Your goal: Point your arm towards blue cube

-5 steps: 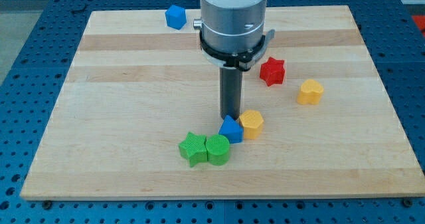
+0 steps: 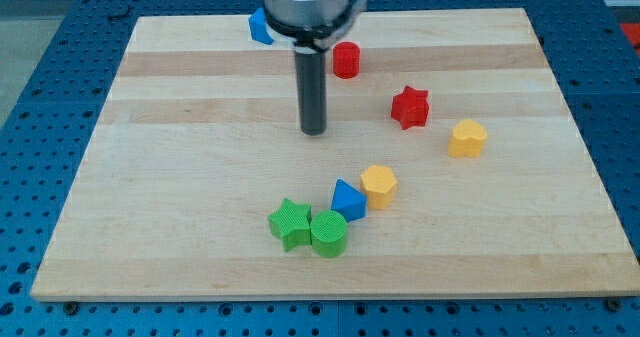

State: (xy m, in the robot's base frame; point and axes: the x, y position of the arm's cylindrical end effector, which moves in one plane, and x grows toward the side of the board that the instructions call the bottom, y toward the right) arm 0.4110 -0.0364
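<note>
**Ana:** Camera view first: where does my tip [image 2: 314, 132] stand?

**Ben:** On bare wood near the middle of the table top [image 2: 180, 167], touching nothing. The blue cube [image 2: 259, 26] sits near the view's top edge, up and to the left of the tip, partly hidden behind the arm's housing.

**Ana:** So how far along is the pointing?

**Ben:** I'd judge it partway. The tip is well apart from the cube, with open board between them; what's left is closing that gap toward the top-left.

**Ana:** Anything in the way?

**Ben:** The red cylinder [image 2: 346, 59] lies to the right of that line, so probably not. The red star [image 2: 409, 107] and yellow heart [image 2: 467, 137] are off to the right. Below the tip sit the blue triangle [image 2: 347, 199], yellow hexagon [image 2: 379, 185], green star [image 2: 290, 223] and green cylinder [image 2: 328, 233], huddled together.

**Ana:** Does the rod hold anything? Any containers?

**Ben:** It's a plain rod, nothing to open or close, carrying nothing. No containers show.
</note>
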